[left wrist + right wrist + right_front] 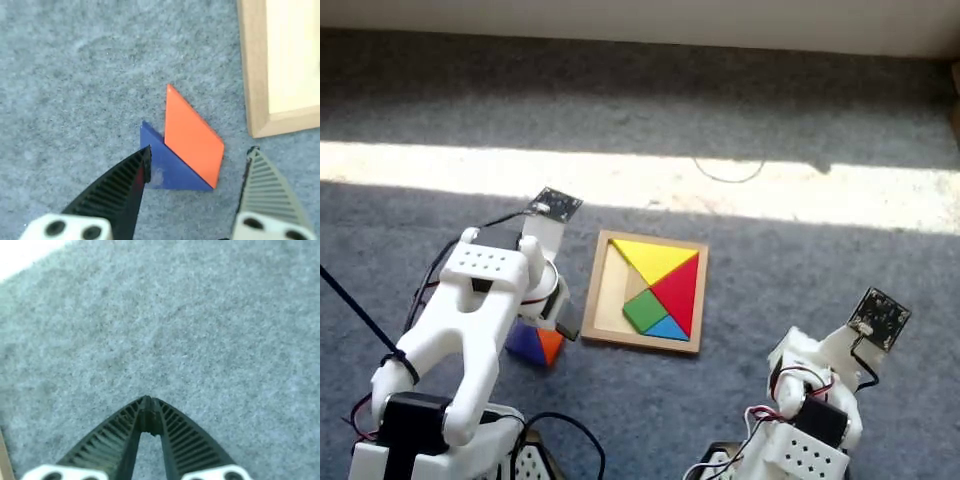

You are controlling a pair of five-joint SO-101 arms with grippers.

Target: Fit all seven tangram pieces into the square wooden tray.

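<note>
Four pieces lie in the wooden tray [640, 344] on the floor [820, 300]: yellow [655, 258], red [678, 290], green [642, 310], light blue [667, 327]. Just beside the tray, the left arm [470, 330] partly covers the dark blue triangle [525, 342] and orange piece [550, 345]. The left wrist view shows both plainly, touching, between the widely parted left hand [200, 150]. Right hand [149, 400] closed, tips together.
</note>
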